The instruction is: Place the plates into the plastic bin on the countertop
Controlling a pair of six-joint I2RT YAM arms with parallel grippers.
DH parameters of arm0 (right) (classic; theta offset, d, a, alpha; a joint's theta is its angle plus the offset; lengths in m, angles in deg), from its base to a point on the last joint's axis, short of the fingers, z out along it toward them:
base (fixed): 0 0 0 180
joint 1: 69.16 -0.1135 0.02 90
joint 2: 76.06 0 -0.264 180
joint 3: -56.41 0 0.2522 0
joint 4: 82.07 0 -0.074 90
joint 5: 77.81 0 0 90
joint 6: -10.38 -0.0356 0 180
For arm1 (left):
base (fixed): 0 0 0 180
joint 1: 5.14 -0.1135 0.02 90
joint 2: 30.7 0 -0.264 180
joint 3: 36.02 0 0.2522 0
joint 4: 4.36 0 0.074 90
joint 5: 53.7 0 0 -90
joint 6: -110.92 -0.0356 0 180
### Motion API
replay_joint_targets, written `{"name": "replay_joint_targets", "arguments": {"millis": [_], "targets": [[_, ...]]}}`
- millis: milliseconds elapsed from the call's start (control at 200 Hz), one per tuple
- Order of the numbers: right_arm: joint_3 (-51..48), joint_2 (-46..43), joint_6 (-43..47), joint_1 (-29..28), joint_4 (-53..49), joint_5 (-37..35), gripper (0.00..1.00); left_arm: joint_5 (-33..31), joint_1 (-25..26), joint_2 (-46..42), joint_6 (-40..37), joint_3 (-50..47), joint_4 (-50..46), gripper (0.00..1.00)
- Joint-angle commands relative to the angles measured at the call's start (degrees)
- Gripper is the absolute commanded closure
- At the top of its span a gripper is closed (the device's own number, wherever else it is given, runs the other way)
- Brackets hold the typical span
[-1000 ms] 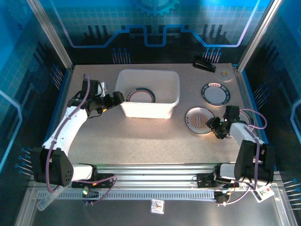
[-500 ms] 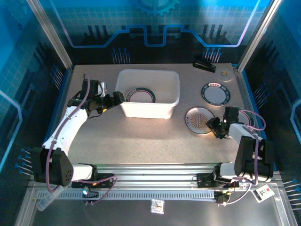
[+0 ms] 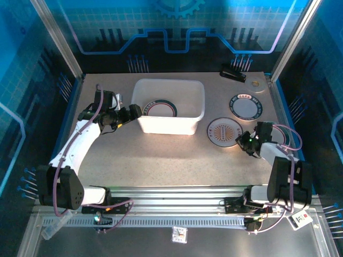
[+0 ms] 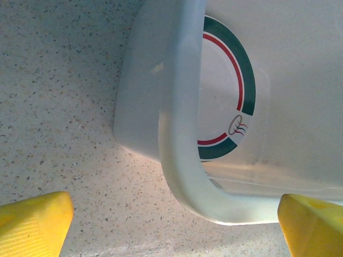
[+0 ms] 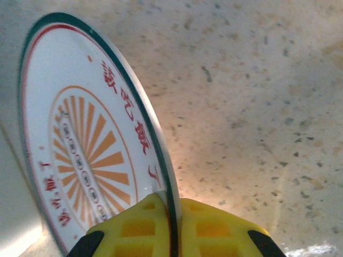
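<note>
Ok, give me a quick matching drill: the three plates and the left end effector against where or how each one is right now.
1 sunburst plate
2 green-and-red-rimmed plate
3 far-right plate
4 left end effector

A inside the plastic bin
B open, beside the bin
C clamped at its rim by the right end effector
D lying free on the countertop

Pairs: 1-C, 2-A, 3-D, 4-B

The plastic bin (image 3: 170, 107) stands on the countertop (image 3: 161, 155). One plate (image 3: 159, 108) lies inside it, in its left half. Just right of the bin's front right corner is a second plate (image 3: 225, 131) — its rim farthest from the bin sits between the fingers of the right gripper (image 3: 245, 141). A third plate (image 3: 246, 106) lies further right, level with the bin. The left gripper (image 3: 134, 111) is at the bin's left wall.
</note>
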Motion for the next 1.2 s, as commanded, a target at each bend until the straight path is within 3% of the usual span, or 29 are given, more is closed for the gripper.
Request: {"name": "replay_joint_targets", "arguments": {"millis": [0,275,610,725,976,1196], "targets": [[-1.3,-5.6,0.7,-0.4,-4.5,-1.1,1.0,0.9,0.7,-0.9,0.6,0.5,0.5,0.01],[3.1,-21.1,1.4,0.1,-13.3,-1.2,1.0,1.3,0.9,-2.2,0.1,1.1,0.2,0.01],[23.7,-24.1,3.0,0.1,-22.7,-3.8,1.0,0.2,0.7,-2.4,-1.3,3.6,-1.1,0.01],[32.3,-19.8,2.5,-2.6,-22.1,-3.3,1.0,-0.1,0.3,-0.7,-2.1,5.6,-1.6,0.01],[51.4,-0.9,4.9,-21.7,-20.3,-3.9,1.0,-0.1,-0.8,3.7,-3.0,10.5,-2.4,0.01],[61.6,16.2,5.0,-32.2,-18.8,-1.4,1.0,0.3,-2.2,7.1,-4.6,14.6,-4.4,0.01]]}}
